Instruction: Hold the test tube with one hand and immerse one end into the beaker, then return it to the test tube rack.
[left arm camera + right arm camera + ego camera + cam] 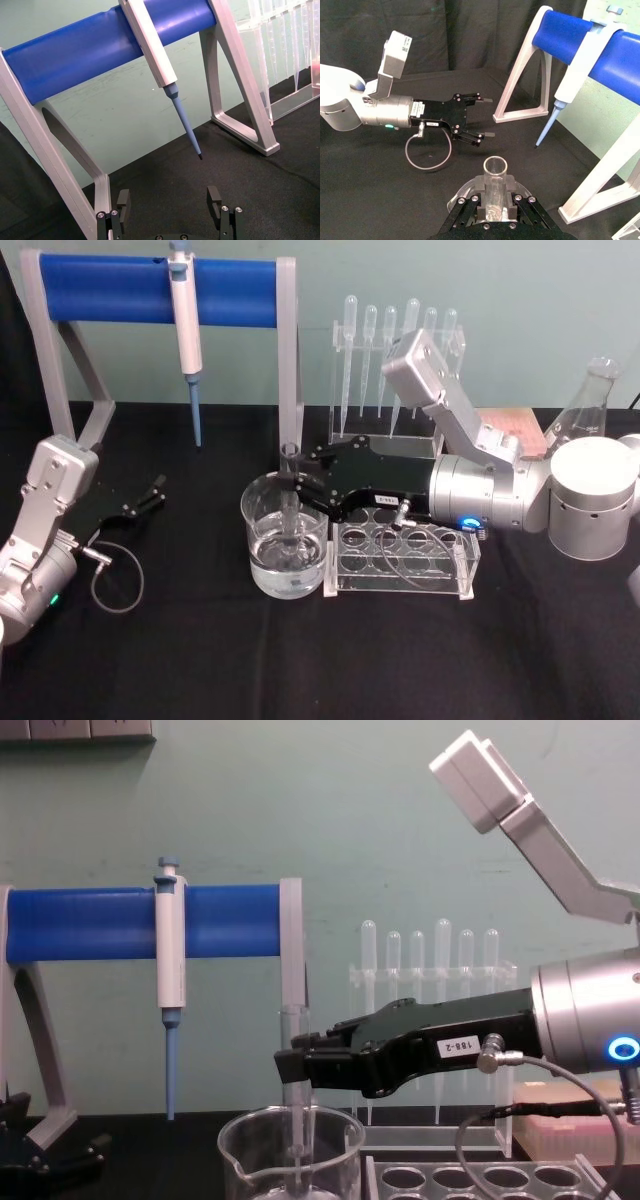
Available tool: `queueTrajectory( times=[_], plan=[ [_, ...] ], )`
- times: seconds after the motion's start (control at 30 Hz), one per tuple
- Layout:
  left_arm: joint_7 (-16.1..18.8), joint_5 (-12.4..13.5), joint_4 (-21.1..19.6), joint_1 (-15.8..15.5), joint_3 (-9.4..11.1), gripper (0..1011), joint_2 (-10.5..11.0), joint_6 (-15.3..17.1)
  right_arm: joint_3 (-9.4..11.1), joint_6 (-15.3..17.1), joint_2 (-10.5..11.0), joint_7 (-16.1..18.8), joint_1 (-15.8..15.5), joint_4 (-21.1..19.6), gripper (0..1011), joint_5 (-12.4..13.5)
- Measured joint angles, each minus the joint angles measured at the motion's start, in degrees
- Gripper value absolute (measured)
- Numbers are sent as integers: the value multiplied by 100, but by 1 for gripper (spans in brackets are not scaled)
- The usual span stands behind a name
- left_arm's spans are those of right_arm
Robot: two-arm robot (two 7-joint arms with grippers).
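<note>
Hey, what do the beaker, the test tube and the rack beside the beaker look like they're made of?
Beaker: seemingly clear, glossy glass; water shows through its wall. Test tube: clear glass too, by its thin bright rim. Rack: likely clear acrylic; flat see-through panels with frosty cut edges.

This is looking like a laboratory bench. A blue-tipped pipettor (184, 315) is hanging on a blue-barred stand (110, 290), and plastic pipettes (400, 325) are standing in a holder. A conical flask (588, 400) is sitting at the right, and a test tube (290, 453) is dipping into a beaker (262, 540) of clear liquid beside a test tube rack (400, 582) (all clear glass or plastic).
</note>
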Motion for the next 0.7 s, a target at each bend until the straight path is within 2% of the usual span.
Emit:
queueTrajectory(
  times=[0.23, 0.7],
  plan=[
    [0, 0, 0, 0, 0, 1000, 0, 0, 63, 30, -33, 14, -62, 6, 222, -25],
    [0, 0, 0, 0, 0, 1000, 0, 0, 47, 34, -28, 16, -46, -1, 222, -22]
  ],
)
